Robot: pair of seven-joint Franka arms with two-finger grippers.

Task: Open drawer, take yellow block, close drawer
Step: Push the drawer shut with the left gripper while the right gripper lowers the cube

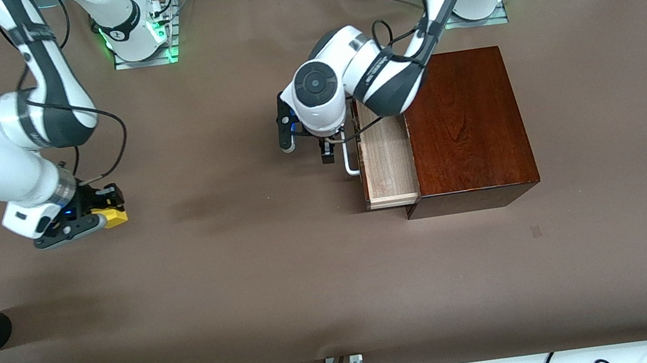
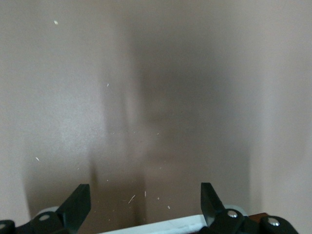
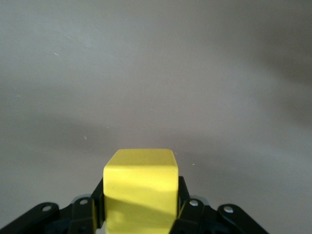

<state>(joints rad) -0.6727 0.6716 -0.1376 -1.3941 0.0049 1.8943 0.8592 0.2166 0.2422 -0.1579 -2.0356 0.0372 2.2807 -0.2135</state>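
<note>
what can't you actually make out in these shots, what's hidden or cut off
- Drawer, front view: the end of its tray nearest the robots' bases is covered by the left arm.
- Left gripper, front view: whether it touches the white handle is unclear; the left wrist view shows open fingers and the handle cut off by the edge.
- Yellow block, right wrist view: its lower part is cut off, shut in the right gripper.

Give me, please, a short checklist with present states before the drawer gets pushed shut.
1. Yellow block out of the drawer, held in the right claw: ok.
2. Drawer tray free of objects: ok, as far as the arm lets it show.
3. Left claw open, at the white handle: ok.
4. Handle let go: ok.
5. Drawer shut into the wooden box: not ok, it stands pulled out.
</note>
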